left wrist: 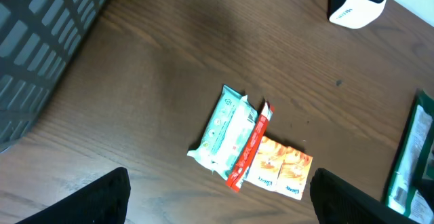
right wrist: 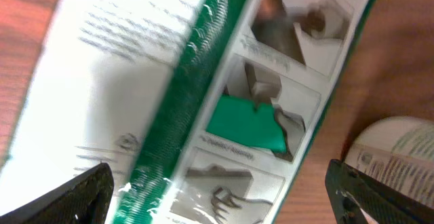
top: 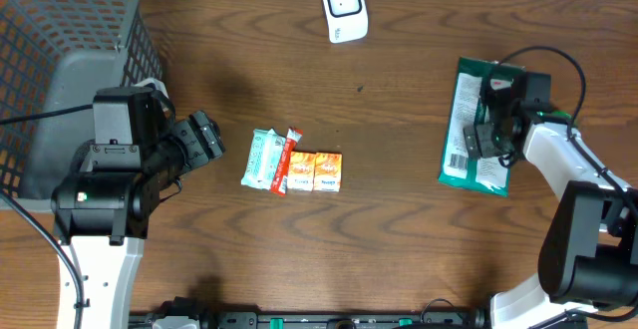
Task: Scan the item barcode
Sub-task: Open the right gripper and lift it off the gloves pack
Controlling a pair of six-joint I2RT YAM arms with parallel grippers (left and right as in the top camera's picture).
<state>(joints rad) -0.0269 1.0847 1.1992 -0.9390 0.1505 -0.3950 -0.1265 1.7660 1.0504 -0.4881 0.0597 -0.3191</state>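
A green and white flat package (top: 462,120) lies on the wooden table at the right, with a barcode (top: 458,162) on its near left corner. My right gripper (top: 490,130) hovers just over the package, open, its fingers wide on either side and holding nothing. The right wrist view is filled by the package's printed face (right wrist: 258,115), with my right gripper (right wrist: 217,197) spread across the bottom corners. The white scanner (top: 344,8) stands at the table's far edge. My left gripper (top: 209,140) is open and empty, left of the middle.
A teal pack (top: 263,159), a red stick (top: 286,162) and two orange packs (top: 316,170) lie together mid-table; the left wrist view shows the teal pack (left wrist: 227,125) ahead. A grey mesh basket (top: 60,60) fills the far left.
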